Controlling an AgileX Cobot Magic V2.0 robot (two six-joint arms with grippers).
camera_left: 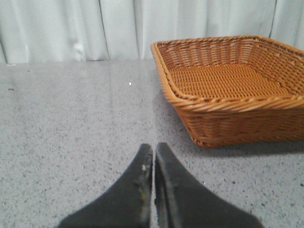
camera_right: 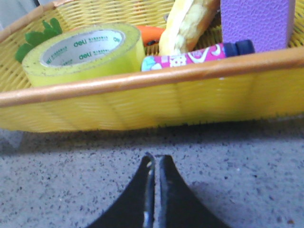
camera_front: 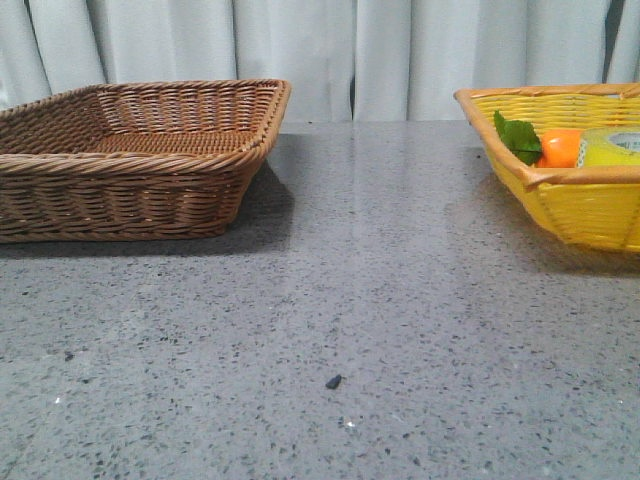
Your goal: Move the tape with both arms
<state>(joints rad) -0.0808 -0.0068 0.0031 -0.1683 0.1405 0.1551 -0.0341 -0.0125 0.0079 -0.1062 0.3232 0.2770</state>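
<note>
My left tool [camera_left: 153,153] has its fingers pressed together with nothing between them, low over the grey speckled counter [camera_front: 330,330]. Ahead of it and to one side sits the brown wicker basket [camera_left: 228,90], well apart from my fingertips.

My right tool [camera_right: 154,161] is likewise closed on nothing, its tips just short of the yellow basket [camera_right: 142,102]. The tape [camera_right: 83,52] lies flat inside that basket, close behind the near rim, its white core printed with green "deli" lettering facing up. Beside it I see the carrot [camera_right: 152,34] with its green leaves [camera_right: 40,35], a pink printed bottle [camera_right: 199,54] lying along the rim, a yellow plush-looking item [camera_right: 187,23] and a purple block [camera_right: 256,21].

From the front, the tape [camera_front: 612,147] peeks over the yellow basket's rim at the counter's right side, next to the carrot [camera_front: 560,147]; the brown basket [camera_front: 130,160] stands far left.
</note>
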